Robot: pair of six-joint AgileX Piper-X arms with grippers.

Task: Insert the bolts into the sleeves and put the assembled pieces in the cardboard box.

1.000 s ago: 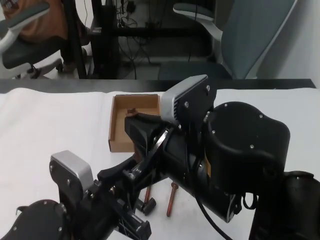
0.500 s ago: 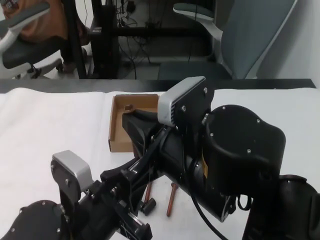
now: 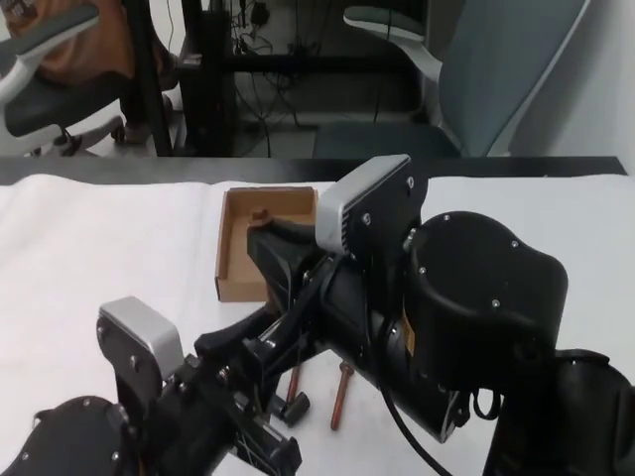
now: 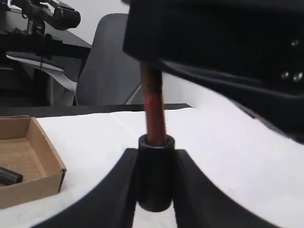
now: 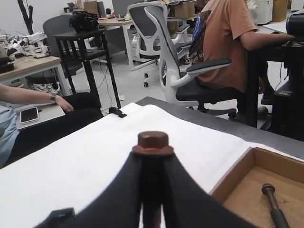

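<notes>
— Since both arms are yours, what has each tool got hold of?

— My left tool [image 4: 156, 190] is closed on a black sleeve [image 4: 154, 159]. One finger presses against each side, and the sleeve stands upright with its mouth up. My right tool [image 5: 152, 190] is clamped on a copper-coloured bolt [image 5: 152, 142] just under its hex head, fingers pressed to the shank. Seen from my left wrist, the bolt's reddish shank comes down from the right arm's dark body. Its lower end sits in the sleeve's mouth; how deep it goes I cannot tell.

— So the pair is up in the air?

— Yes, held above the white-covered bench [image 3: 99, 248], between my two arms, on the near side of the cardboard box [image 3: 230, 268].

— Anything in the box?

— One dark piece [image 5: 272, 202], a rod with a head at one end, lies flat on its floor near a wall.

— And outside it?

— A loose copper bolt [image 3: 339, 397] lies on the bench below my arms, apart from the box. Just beside it lies a second shank [image 3: 295, 382] with something dark at its near end; whether that is a sleeve I cannot tell.
</notes>
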